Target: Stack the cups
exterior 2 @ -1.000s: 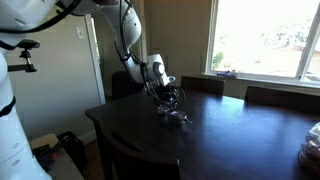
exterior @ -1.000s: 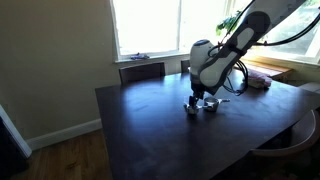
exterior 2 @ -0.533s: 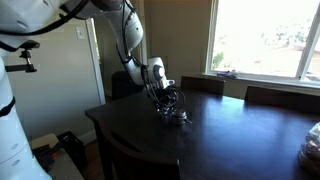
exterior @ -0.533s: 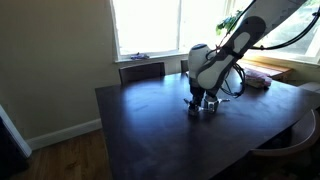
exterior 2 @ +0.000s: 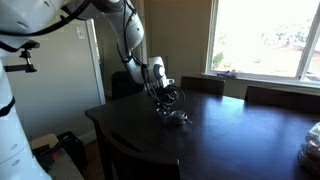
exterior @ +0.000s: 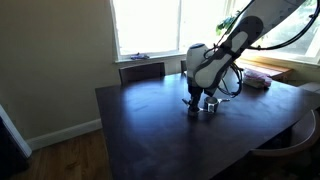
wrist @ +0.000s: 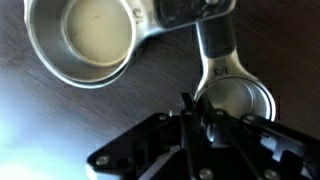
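Here, wrist view: the gripper (wrist: 190, 108) comes in from the bottom edge. Its black fingers (wrist: 180, 130) are drawn in to a narrow slit, pinching the thin left rim of the small cup (wrist: 240, 100). The tips are blurred, so how deep the bite goes is hard to make out.

Small cup: round, shiny silver metal, with a pale brushed interior. Its lower half is hidden behind the gripper body. Its flat handle (wrist: 215, 50) runs straight up from the rim and has a glossy face with a stamped marking.

Large cup (wrist: 85, 40): same silver metal, round bowl with a dull cream-grey floor and a bright wall. It sits upper left, apart from the small cup. Its top rim is cut off by the frame edge. Its handle leaves toward the right and meets the tip of the small cup's handle under a dark patch I cannot read.

Both cups rest on the table (wrist: 40, 120), which is dark wood with a fine streaked grain.

In both exterior views the gripper (exterior: 196, 103) (exterior 2: 170, 108) is down at the tabletop (exterior: 150, 130), on the window side. The cups (exterior: 208, 106) (exterior 2: 178, 116) are small but visible beside it, shiny and silver. The white arm (exterior: 215, 60) arches in from above, its base out of frame.
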`<state>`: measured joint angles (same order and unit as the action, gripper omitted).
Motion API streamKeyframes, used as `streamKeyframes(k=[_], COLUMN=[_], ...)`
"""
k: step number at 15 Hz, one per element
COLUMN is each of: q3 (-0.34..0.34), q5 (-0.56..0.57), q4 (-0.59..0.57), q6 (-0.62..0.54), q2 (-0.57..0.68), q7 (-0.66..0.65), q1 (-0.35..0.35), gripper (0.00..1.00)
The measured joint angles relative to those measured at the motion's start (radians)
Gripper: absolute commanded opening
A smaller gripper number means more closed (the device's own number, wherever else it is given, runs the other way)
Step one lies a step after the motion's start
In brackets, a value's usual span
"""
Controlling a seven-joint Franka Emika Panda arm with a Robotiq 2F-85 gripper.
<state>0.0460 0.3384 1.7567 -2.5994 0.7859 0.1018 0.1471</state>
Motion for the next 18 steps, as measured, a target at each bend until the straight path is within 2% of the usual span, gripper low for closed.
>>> streamKeyframes(k=[1, 2, 5, 8, 9, 10, 12, 13, 14, 15, 18], q3=[-0.005, -0.011, -0.052, -0.106, -0.120, -0.128, -0.134, -0.135, -0.135, -0.135, -0.135], q5=[-0.002, -0.005, -0.029, -0.072, -0.085, -0.096, -0.107, -0.109, -0.111, -0.114, -0.130], q4=[-0.006, -0.011, -0.015, -0.025, -0.032, -0.040, -0.051, -0.056, -0.059, -0.062, -0.070], q6=[0.000, 0.000, 0.002, 0.030, 0.048, 0.068, 0.100, 0.112, 0.120, 0.128, 0.149], q2=[0.000, 0.000, 0.000, 0.000, 0.000, 0.000, 0.002, 0.005, 0.008, 0.012, 0.018], q7=[0.006, 0.013, 0.077, 0.162, 0.183, 0.201, 0.217, 0.221, 0.225, 0.227, 0.232], q1=[-0.003, -0.007, -0.036, -0.079, -0.089, -0.096, -0.100, -0.100, -0.100, -0.100, -0.100], gripper=[0.33, 0.12, 0.05, 0.05, 0.31, 0.31, 0.42, 0.40, 0.17, 0.16, 0.06])
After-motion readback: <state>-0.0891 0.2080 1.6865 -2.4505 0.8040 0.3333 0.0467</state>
